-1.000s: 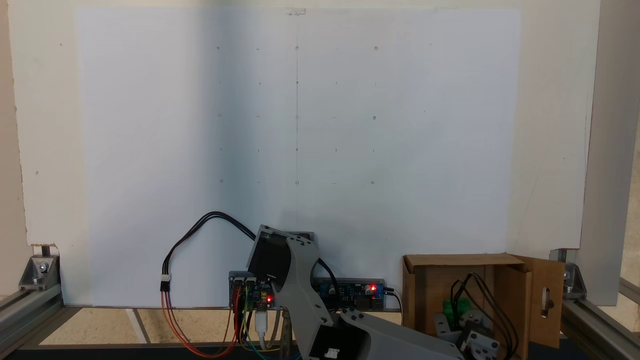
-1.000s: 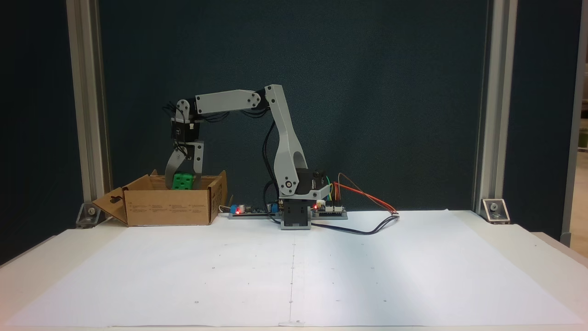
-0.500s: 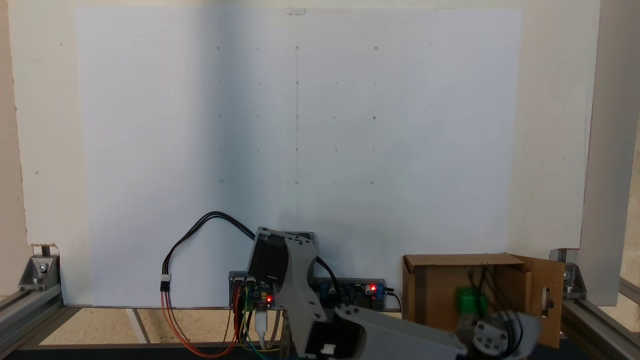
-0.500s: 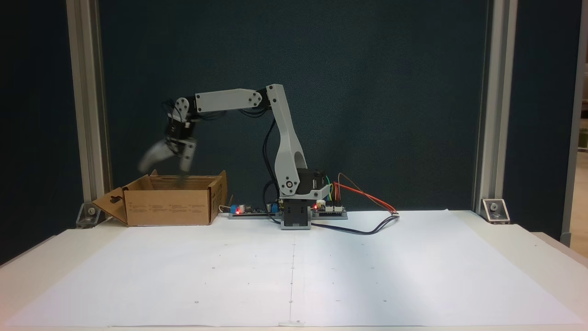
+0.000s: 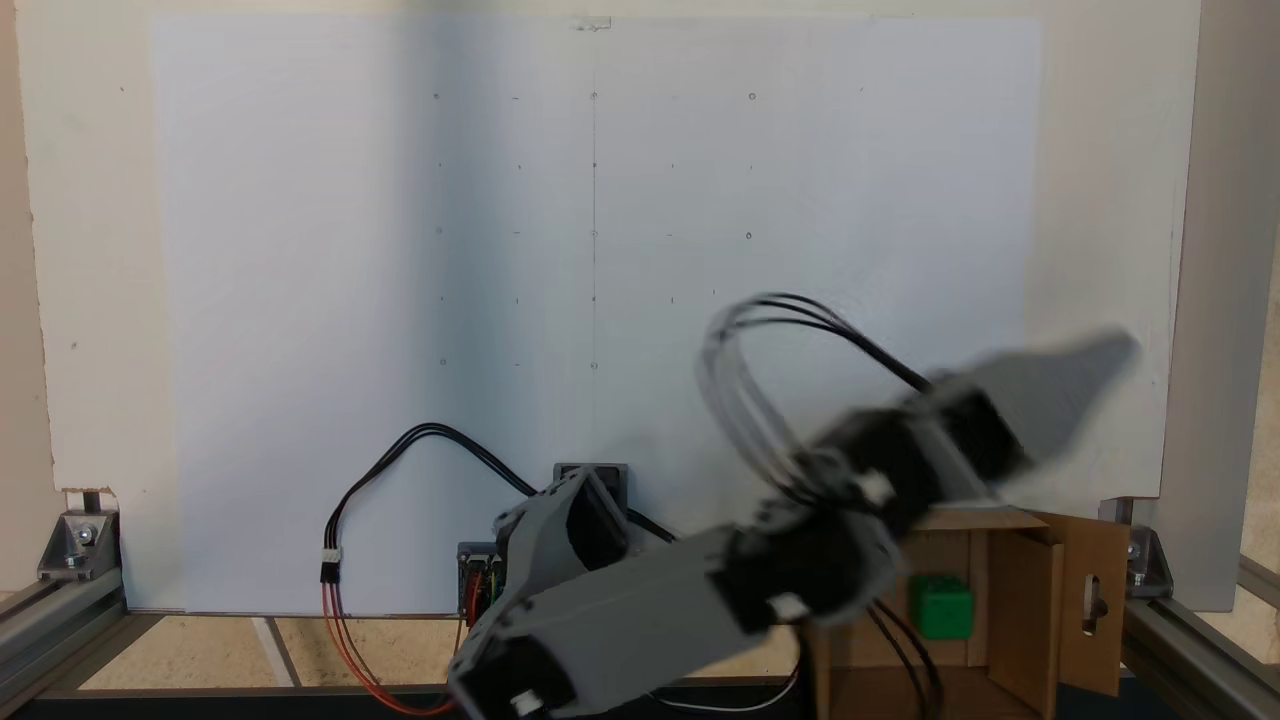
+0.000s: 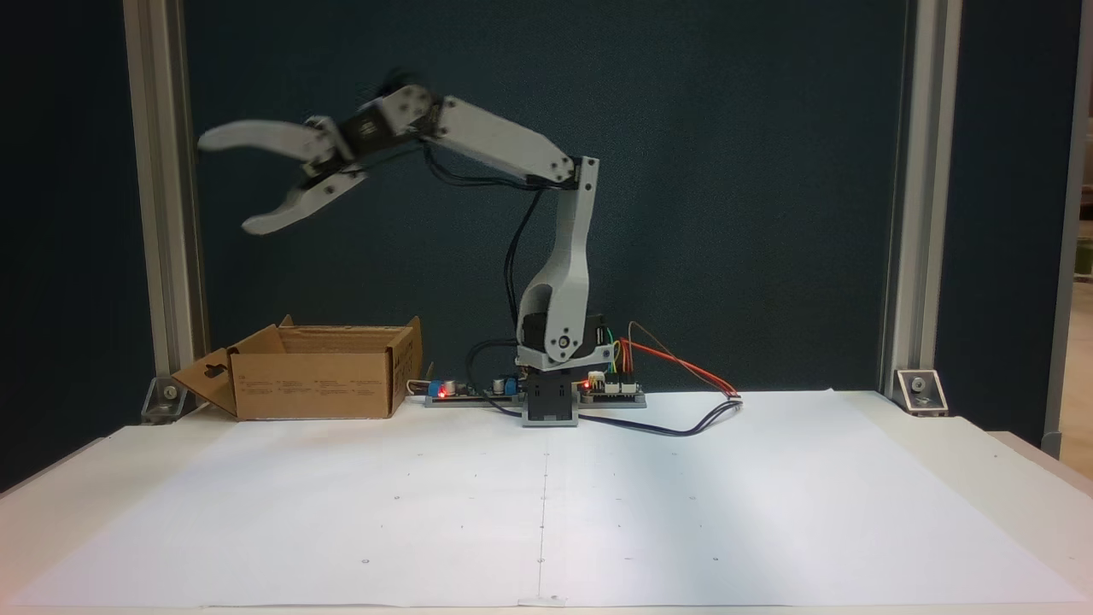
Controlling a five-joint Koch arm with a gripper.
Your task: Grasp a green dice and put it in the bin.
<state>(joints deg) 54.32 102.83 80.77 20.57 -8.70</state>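
The gripper (image 6: pixel 224 184) is hanging with its jaws spread wide and nothing between them, in the upper left of a fixed view, tips pointing toward the left edge; in a fixed view it is showing as a blurred grey wedge (image 5: pixel 1085 365) at the right. The green dice (image 5: pixel 941 607) is sitting inside the bin (image 5: pixel 1030 640), lower right of that frame, well below and apart from the jaws. The bin (image 6: pixel 316 376) is standing on the table (image 6: pixel 85 461) at the left, beside the arm base (image 6: pixel 551 401). One second ago the jaws were pointing down into the bin, clamped on the dice; half a second ago they were parting above the rim; now the arm is raised well clear of the bin.
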